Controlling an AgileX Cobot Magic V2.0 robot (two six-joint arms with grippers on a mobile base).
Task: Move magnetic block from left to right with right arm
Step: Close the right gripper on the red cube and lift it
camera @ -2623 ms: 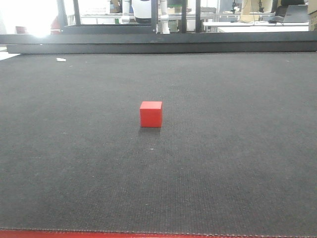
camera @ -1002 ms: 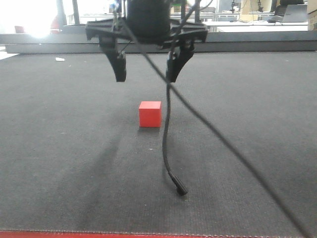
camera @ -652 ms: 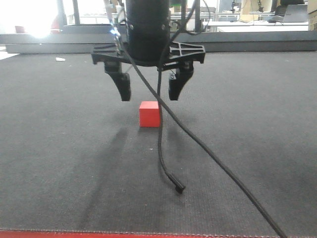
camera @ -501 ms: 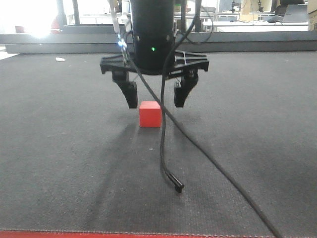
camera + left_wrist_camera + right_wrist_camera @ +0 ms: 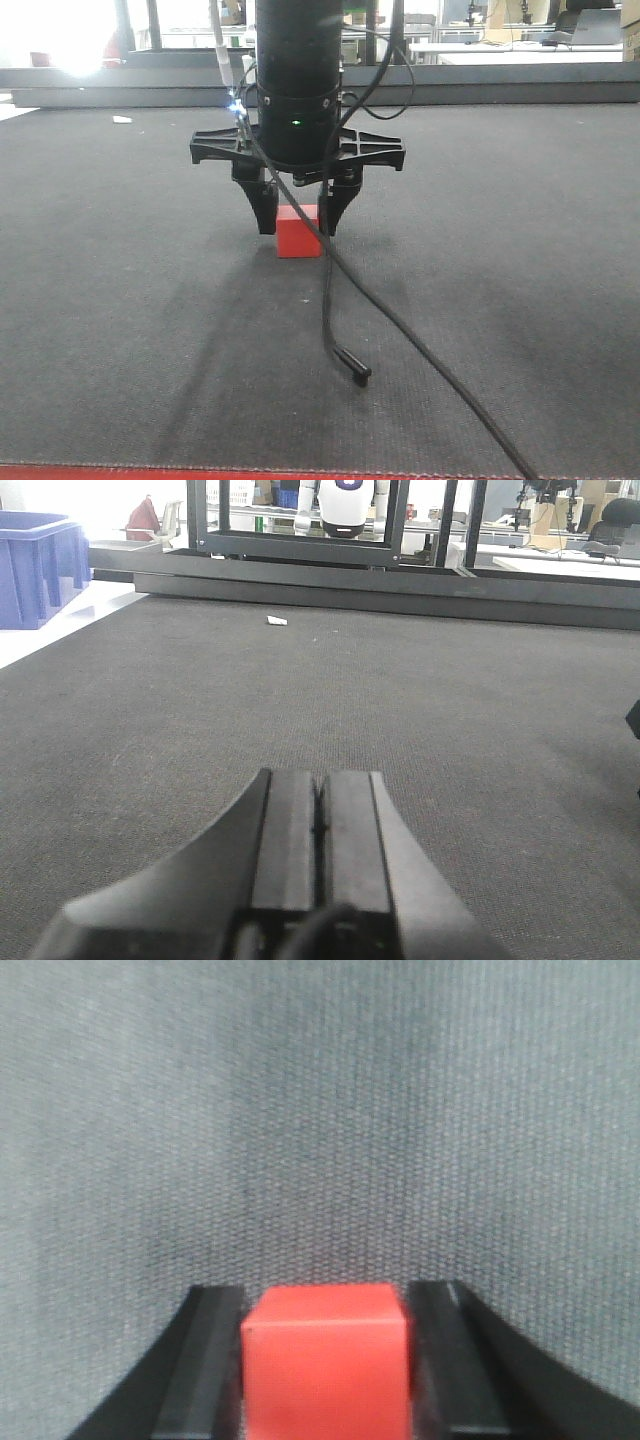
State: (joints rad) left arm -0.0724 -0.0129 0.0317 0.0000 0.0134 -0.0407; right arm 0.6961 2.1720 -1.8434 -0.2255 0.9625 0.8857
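The magnetic block (image 5: 298, 236), a small red cube, rests on the dark mat (image 5: 500, 250) near the middle. My right gripper (image 5: 298, 222) reaches down over it from above, one dark finger pressed to each side. In the right wrist view the block (image 5: 325, 1360) fills the gap between the two fingers (image 5: 212, 1360), touching both. My left gripper (image 5: 320, 780) points out level, well above the mat, with its pads together and nothing between them.
A thin black cable (image 5: 345, 360) hangs from the right arm and touches the mat in front of the block. A white scrap (image 5: 122, 120) lies far left near a raised black rail (image 5: 500, 92). A blue bin (image 5: 35, 550) stands beyond the mat's left edge.
The right gripper came into view, dropped down over the block, and its fingers closed in from a wide spread until they meet the block's sides. The block has stayed in place.
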